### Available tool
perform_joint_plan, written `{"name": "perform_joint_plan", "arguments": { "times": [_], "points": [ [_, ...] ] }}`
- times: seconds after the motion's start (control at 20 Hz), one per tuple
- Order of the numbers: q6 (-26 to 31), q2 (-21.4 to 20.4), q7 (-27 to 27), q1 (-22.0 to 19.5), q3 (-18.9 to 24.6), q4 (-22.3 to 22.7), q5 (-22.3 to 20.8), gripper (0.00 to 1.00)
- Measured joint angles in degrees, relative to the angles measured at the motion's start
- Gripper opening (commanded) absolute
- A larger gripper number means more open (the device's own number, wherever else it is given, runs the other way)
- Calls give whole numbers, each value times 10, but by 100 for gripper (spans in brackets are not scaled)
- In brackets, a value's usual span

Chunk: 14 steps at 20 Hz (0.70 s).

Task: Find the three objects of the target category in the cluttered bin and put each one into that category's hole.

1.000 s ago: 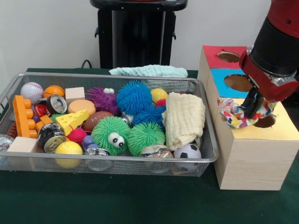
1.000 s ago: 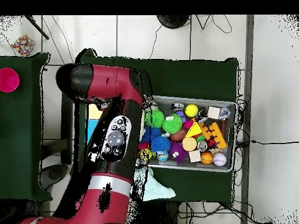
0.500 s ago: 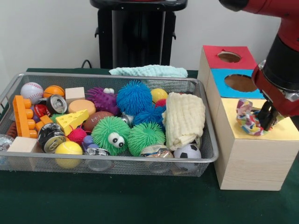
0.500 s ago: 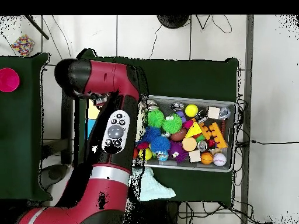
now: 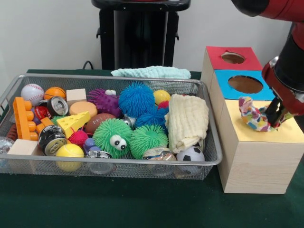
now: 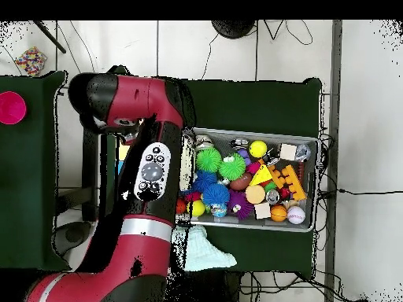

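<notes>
My gripper [image 5: 274,115] hangs at the far right in the front view, over the yellow top [image 5: 247,136] of the wooden box [image 5: 256,161]. It is shut on a multicoloured patterned cloth [image 5: 255,117], which droops to its left and touches the yellow surface. The yellow section's hole is hidden behind the cloth and gripper. The blue section's hole [image 5: 245,84] and the red section's hole [image 5: 232,57] are uncovered. A folded cream cloth [image 5: 187,121] lies at the right end of the wire bin [image 5: 114,78]. In the overhead view the red arm [image 6: 149,173] covers the gripper and most of the box.
The wire bin [image 6: 315,185] holds fuzzy balls, cans, sports balls, wood blocks, an orange brick [image 5: 21,116] and a cheese wedge [image 5: 73,122]. A mint cloth [image 5: 151,72] lies on the table behind the bin; it is the mint cloth [image 6: 206,253] below the bin in the overhead view.
The gripper has carried the patterned cloth rightward along the yellow top, dipping and then lifting slightly. The yellow hole seen a second ago is now covered.
</notes>
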Motion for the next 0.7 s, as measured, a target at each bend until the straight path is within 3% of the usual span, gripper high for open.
{"name": "perform_joint_plan", "arguments": {
  "times": [0.4, 0.7],
  "points": [
    [121, 2, 0, -5, -11, -20, -51, 0],
    [131, 3, 0, -18, -13, -30, -94, 0]
  ]
}}
